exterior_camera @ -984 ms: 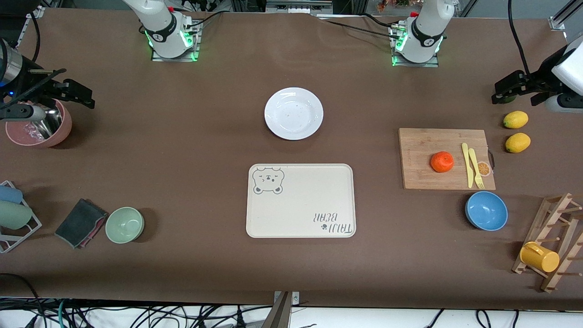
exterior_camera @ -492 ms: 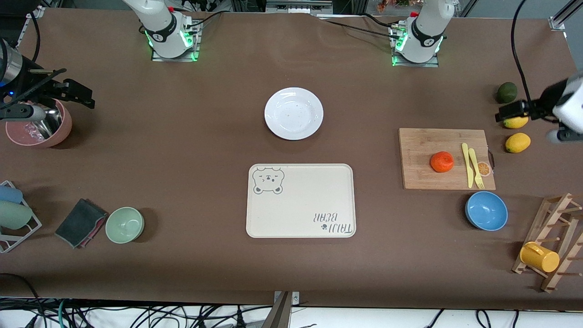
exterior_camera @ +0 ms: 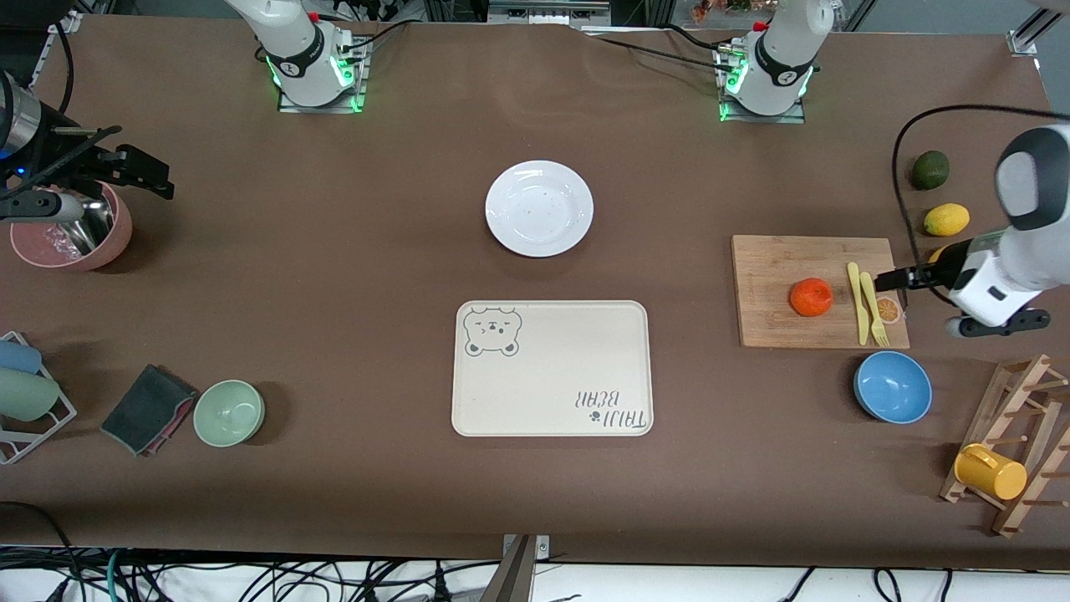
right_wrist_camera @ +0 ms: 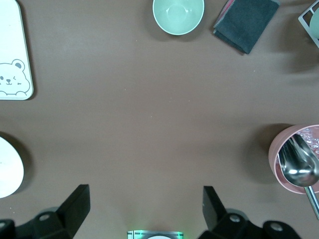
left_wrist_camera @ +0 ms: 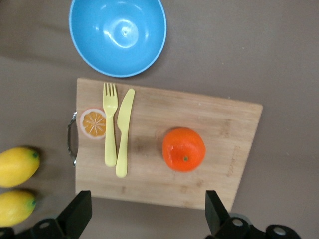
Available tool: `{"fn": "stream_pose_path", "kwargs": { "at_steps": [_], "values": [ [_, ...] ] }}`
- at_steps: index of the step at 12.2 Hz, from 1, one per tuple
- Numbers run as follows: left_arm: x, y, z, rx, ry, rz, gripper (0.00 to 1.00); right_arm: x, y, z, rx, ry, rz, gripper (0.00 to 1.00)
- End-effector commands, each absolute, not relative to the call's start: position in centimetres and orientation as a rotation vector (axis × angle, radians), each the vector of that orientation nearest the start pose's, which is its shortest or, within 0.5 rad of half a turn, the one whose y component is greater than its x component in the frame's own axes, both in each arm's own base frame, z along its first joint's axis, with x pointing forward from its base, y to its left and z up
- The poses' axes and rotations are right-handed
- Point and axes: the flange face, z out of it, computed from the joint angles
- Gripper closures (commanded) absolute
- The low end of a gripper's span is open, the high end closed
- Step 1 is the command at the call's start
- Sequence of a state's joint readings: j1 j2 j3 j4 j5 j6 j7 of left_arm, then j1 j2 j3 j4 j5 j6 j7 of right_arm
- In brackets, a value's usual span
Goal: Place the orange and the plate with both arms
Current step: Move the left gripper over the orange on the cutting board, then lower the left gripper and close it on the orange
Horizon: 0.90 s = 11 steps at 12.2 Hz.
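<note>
Resting on a board (exterior_camera: 819, 291) at centre right of the front view, orange (exterior_camera: 811, 297), left gripper (exterior_camera: 890, 278) over the board's edge, jaws wide, empty, plate (exterior_camera: 539, 208) upper centre, right gripper (exterior_camera: 138, 171) waiting upper left over a pink bowl (exterior_camera: 71, 227), fingers apart.

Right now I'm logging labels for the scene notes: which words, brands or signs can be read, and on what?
"TAIJI BEAR", as far as it can be read: printed upside down in the front view, with a paw mark, on the cream tray, in the corner nearest the camera.
Bear face, a drawing without words: the tray's diagonally opposed corner.
Faint mark on the cutting board: too blurred to read.
Nothing else legible.
</note>
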<state>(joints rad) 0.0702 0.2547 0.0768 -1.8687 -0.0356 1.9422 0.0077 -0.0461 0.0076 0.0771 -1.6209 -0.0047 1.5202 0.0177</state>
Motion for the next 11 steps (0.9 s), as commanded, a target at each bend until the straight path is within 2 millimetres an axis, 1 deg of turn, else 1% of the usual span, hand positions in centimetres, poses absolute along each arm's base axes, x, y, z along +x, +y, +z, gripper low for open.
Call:
{"fn": "stream_pose_path", "kwargs": {
  "at_steps": [1, 4, 6, 9, 11],
  "values": [
    [56.2, 6.9, 32.6, -3.142, -0.218, 0.168, 0.0, 54.6, 1.8, 59.8, -3.14, -0.014, 0.171, 0.0],
    [53.2, 4.6, 27.1, -3.147, -0.208, 0.034, 0.0, 54.7, 1.9, 59.8, -3.141, -0.017, 0.166, 0.0],
    [52.1, 3.9, 25.7, -3.146, -0.215, 0.053, 0.0, 54.7, 1.9, 59.8, -3.141, -0.019, 0.166, 0.0],
    [51.7, 3.4, 24.1, -3.146, -0.201, 0.099, 0.0, 54.7, 1.9, 59.8, -3.141, -0.019, 0.169, 0.0],
    [51.9, 3.2, 22.8, -3.146, -0.194, 0.082, 0.0, 54.7, 1.9, 59.7, -3.14, -0.019, 0.171, 0.0]
  ]
}}
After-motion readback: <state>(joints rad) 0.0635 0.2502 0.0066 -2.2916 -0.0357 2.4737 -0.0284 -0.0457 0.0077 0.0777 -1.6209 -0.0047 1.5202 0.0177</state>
